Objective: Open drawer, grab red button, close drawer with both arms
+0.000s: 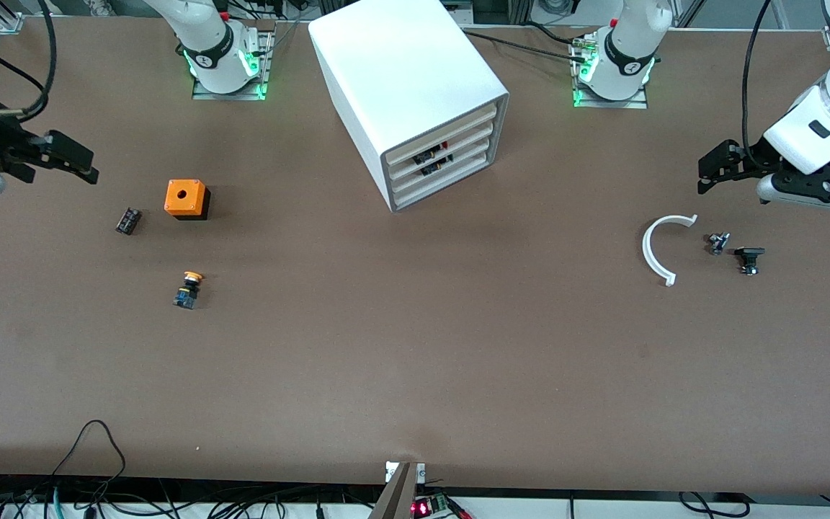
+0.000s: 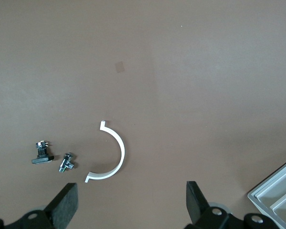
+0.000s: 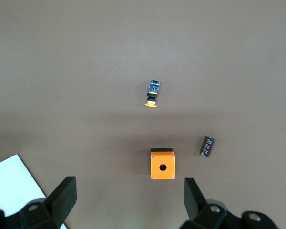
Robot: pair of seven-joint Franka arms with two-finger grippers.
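The white cabinet [image 1: 400, 79] stands mid-table between the arm bases, its four cream-fronted drawers [image 1: 444, 155] all pushed in. Small dark and red parts [image 1: 433, 156] show through the gaps of the middle drawers. The red-capped button is not clearly visible. My left gripper [image 1: 710, 173] hangs open and empty over the table's left-arm end, above a white half ring; in the left wrist view [image 2: 132, 202] its jaws stand wide apart. My right gripper [image 1: 73, 162] hangs open and empty over the right-arm end; in the right wrist view [image 3: 128, 198] it is above the orange box.
An orange box with a hole [image 1: 186, 198], a small black block [image 1: 127, 220] and a yellow-capped button [image 1: 188, 288] lie toward the right arm's end. A white half ring [image 1: 656, 252] and two small fittings [image 1: 717, 243] [image 1: 749, 258] lie toward the left arm's end.
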